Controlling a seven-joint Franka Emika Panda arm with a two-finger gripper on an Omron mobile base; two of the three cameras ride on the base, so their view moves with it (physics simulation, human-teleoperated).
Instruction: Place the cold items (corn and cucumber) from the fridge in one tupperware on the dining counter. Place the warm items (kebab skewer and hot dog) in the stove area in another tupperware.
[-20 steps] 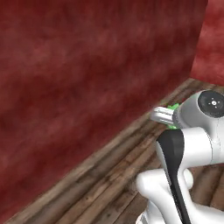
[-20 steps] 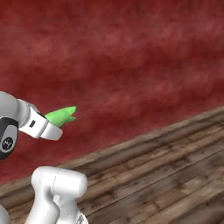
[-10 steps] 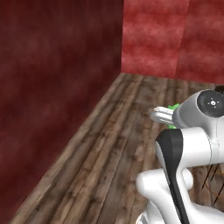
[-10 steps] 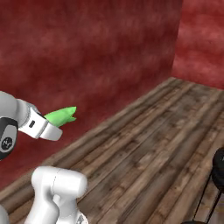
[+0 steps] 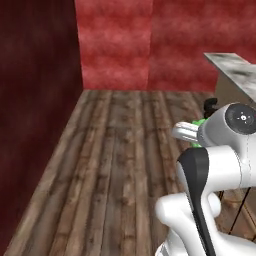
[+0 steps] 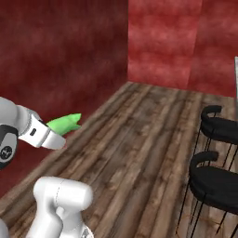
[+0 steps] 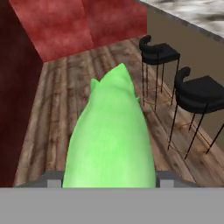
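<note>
A pale green husked corn (image 7: pixel 111 131) with pointed leaf tips fills the middle of the hand view, lying lengthwise between the fingers. From the right base view the corn (image 6: pixel 66 122) sticks out of my gripper (image 6: pixel 55 134), which is shut on it and held high over the wooden floor. A bit of the green corn (image 5: pixel 200 123) peeks from behind the white wrist in the left base view. The cucumber, kebab skewer, hot dog and tupperware are out of view.
Two black bar stools (image 6: pixel 217 126) (image 6: pixel 214 180) stand at the right along a counter with a grey marbled top (image 5: pixel 239 71). Dark red walls (image 6: pixel 65 51) meet in a corner ahead. Wooden floor (image 5: pixel 120 150) stretches open between wall and stools.
The whole picture has swung: the base has turned, so the flat red wall gave way to the room corner, the stools and the counter. The corn stays gripped as before.
</note>
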